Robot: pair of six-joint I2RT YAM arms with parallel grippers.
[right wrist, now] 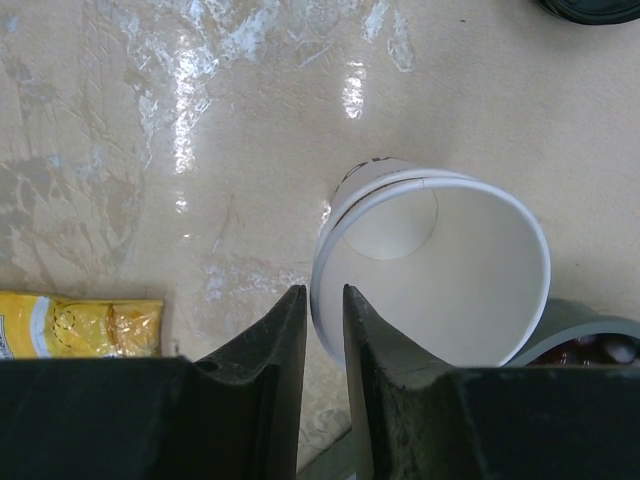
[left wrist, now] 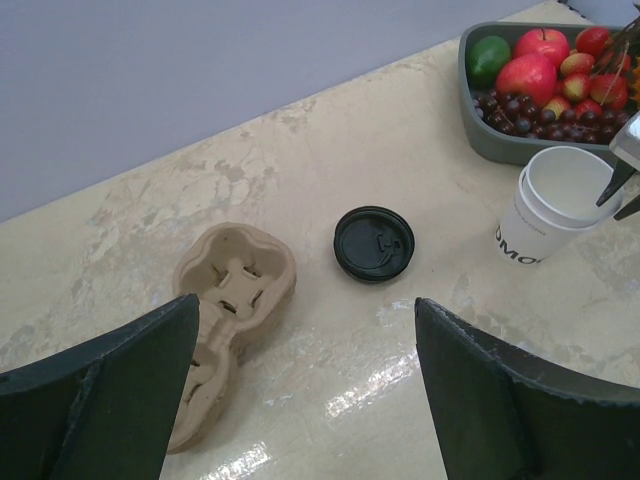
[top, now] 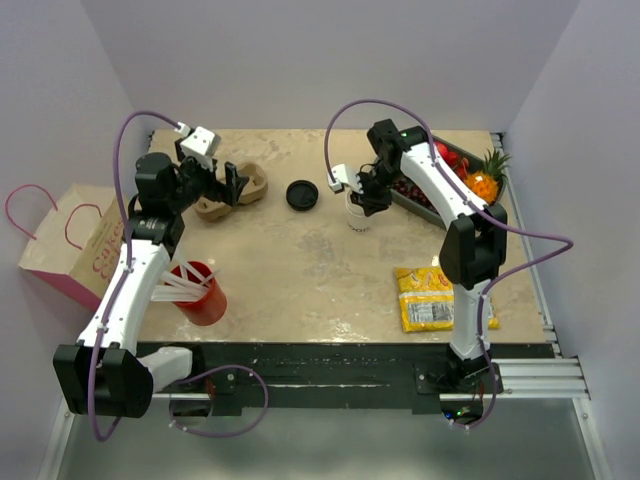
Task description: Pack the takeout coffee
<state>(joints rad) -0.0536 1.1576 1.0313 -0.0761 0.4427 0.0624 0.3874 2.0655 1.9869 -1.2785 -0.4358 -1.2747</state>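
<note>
The white paper cup point(right wrist: 450, 260), unlidded, stands upright on the table point(top: 300, 270), just toward 12 o'clock of centre. The right fingers point(right wrist: 265, 390) straddle its rim, nearly closed; whether they pinch it, I cannot tell. A black lid point(top: 302, 194) lies at its 9 o'clock. The left fingers point(left wrist: 110, 390) gape wide, empty.

white arms point(top: 128, 288), black joints point(top: 470, 250), purple cables point(top: 345, 108)

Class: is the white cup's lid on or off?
Off: the cup shows its bare inside; the black lid lies apart.
</note>
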